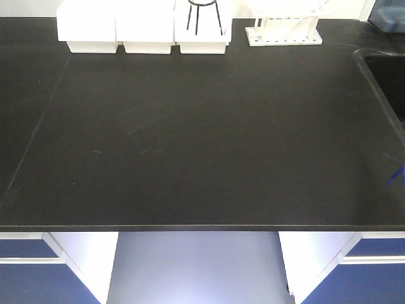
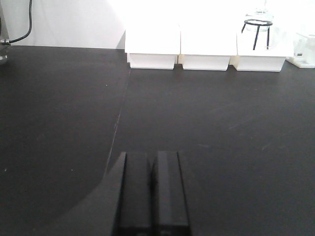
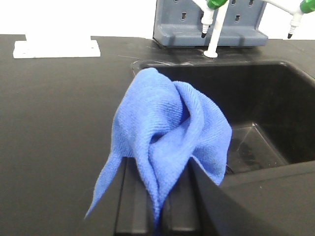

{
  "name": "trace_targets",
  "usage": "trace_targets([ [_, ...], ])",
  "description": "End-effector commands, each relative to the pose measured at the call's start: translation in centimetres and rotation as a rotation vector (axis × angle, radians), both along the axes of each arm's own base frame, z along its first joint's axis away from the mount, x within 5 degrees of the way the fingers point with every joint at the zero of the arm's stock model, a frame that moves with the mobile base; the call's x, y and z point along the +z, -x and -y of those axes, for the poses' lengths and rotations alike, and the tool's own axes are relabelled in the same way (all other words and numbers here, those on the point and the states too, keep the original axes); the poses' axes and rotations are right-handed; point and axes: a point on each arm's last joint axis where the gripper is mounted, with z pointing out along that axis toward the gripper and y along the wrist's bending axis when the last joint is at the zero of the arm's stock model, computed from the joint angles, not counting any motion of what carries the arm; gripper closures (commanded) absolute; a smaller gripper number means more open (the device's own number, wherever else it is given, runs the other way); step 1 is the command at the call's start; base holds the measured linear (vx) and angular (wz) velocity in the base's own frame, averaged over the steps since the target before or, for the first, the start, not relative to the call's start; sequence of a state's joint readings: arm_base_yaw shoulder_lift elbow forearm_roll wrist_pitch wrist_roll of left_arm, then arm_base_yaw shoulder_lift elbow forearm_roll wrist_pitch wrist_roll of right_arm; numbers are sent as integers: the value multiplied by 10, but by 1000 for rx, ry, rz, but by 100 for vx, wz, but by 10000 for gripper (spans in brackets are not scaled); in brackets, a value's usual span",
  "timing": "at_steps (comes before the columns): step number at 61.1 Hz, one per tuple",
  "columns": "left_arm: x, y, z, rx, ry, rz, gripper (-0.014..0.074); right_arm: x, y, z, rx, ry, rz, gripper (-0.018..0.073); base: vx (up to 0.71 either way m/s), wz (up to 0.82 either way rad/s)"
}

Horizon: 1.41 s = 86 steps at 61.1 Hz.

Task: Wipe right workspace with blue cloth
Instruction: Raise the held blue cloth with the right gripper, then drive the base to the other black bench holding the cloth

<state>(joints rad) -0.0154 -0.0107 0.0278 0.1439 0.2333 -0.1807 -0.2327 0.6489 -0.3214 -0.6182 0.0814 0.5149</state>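
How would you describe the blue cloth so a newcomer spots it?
Find the sunken black sink at the right end of the black benchtop. Before its near-left corner hangs a crumpled royal-blue microfibre cloth, pinched in the right gripper. Nothing else there is soft or bright blue.

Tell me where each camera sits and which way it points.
Front view: above the bench's front edge, looking down on the black benchtop, white tubs and sink; no arm shows.
Left wrist: low over the benchtop, facing the tubs; left gripper, shut and empty, at bottom.
Right wrist: facing the sink and tap; right gripper clamps the blue cloth.
Shared: front and left wrist both show the tubs and ring stand.
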Motion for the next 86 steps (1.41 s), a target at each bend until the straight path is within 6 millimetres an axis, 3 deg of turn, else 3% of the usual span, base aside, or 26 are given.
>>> trace_targets([
  [1, -2, -1, 1, -5, 8, 65, 602, 16, -4, -2, 39, 31, 85, 559, -4, -2],
  [86, -2, -1, 1, -5, 8, 65, 602, 16, -4, -2, 39, 31, 86, 559, -26, 1],
])
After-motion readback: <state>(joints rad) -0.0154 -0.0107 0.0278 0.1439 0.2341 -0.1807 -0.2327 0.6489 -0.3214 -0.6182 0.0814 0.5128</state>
